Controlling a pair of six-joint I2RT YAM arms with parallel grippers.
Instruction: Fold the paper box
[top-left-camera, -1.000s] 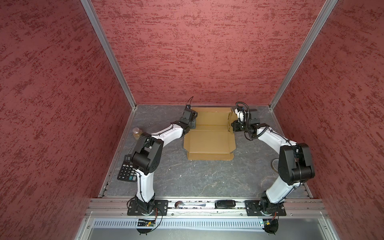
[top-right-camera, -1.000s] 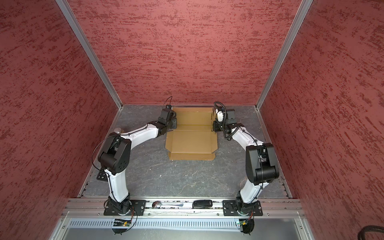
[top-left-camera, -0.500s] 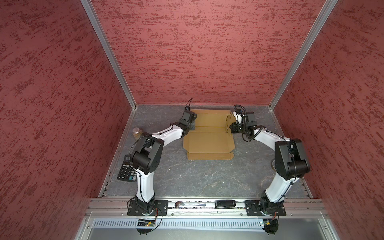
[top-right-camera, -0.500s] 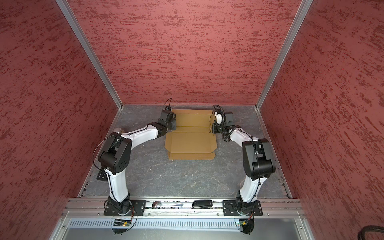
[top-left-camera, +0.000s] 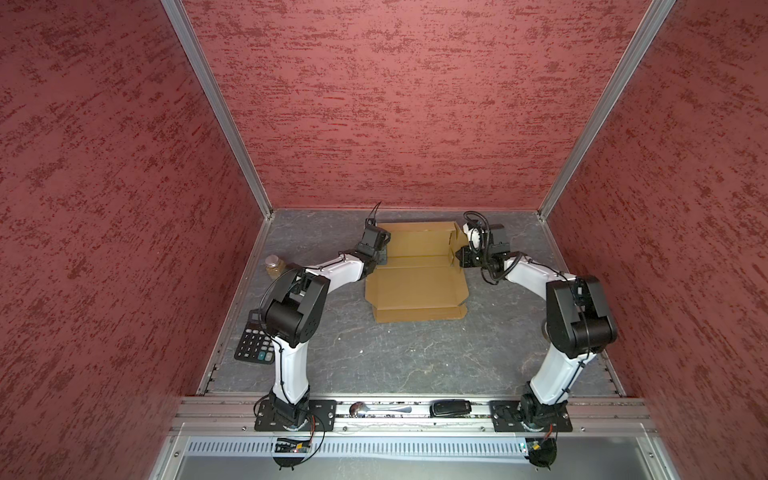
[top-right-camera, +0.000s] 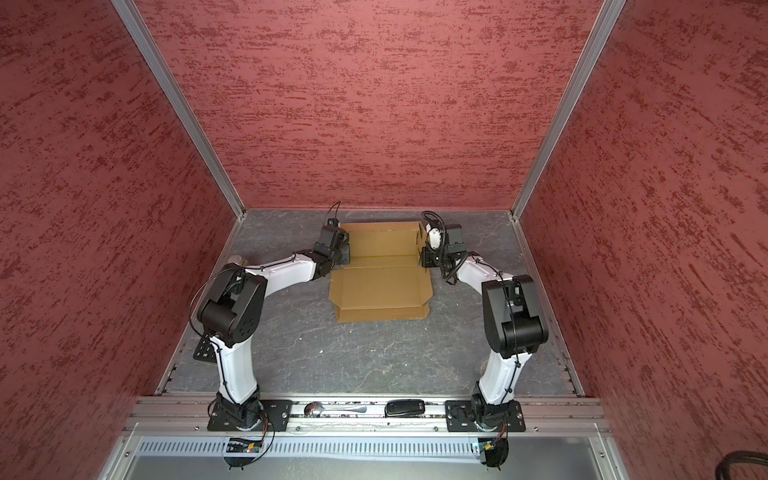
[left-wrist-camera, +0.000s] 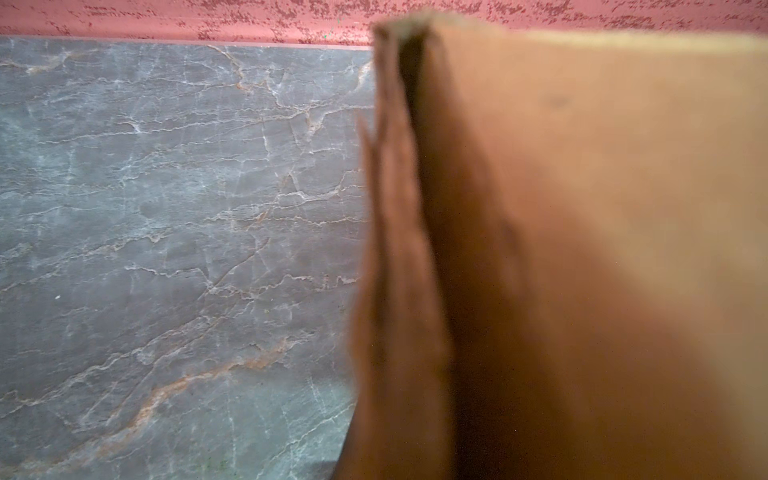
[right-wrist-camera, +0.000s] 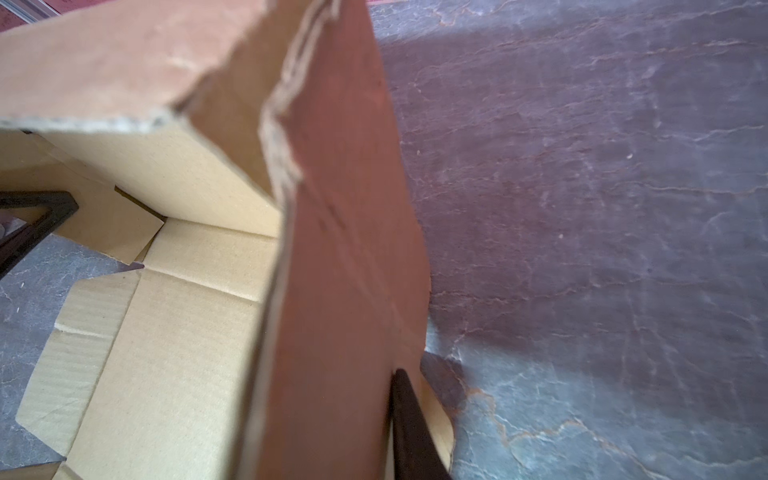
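The paper box (top-left-camera: 417, 286) (top-right-camera: 380, 286) is a tan cardboard sheet lying part-folded at the far middle of the table, its far side walls raised. My left gripper (top-left-camera: 382, 257) (top-right-camera: 345, 255) is at the box's far left wall. In the left wrist view the blurred cardboard wall (left-wrist-camera: 582, 208) runs straight into the jaws and hides the fingers. My right gripper (top-left-camera: 459, 257) (top-right-camera: 424, 257) is at the far right wall. The right wrist view shows that upright wall (right-wrist-camera: 345, 249) with one dark finger (right-wrist-camera: 409, 424) pressed against its outer face; the other finger is hidden behind it.
A small jar (top-left-camera: 274, 266) and a black calculator (top-left-camera: 254, 345) sit by the left edge, partly under the left arm. A spoon (top-left-camera: 374, 409) and a black device (top-left-camera: 451, 407) lie on the front rail. Red walls enclose the grey marble table (top-left-camera: 415, 357).
The right gripper has shifted slightly left and nearer along the box's right wall, and the right arm's elbow has swung. The left arm has barely moved.
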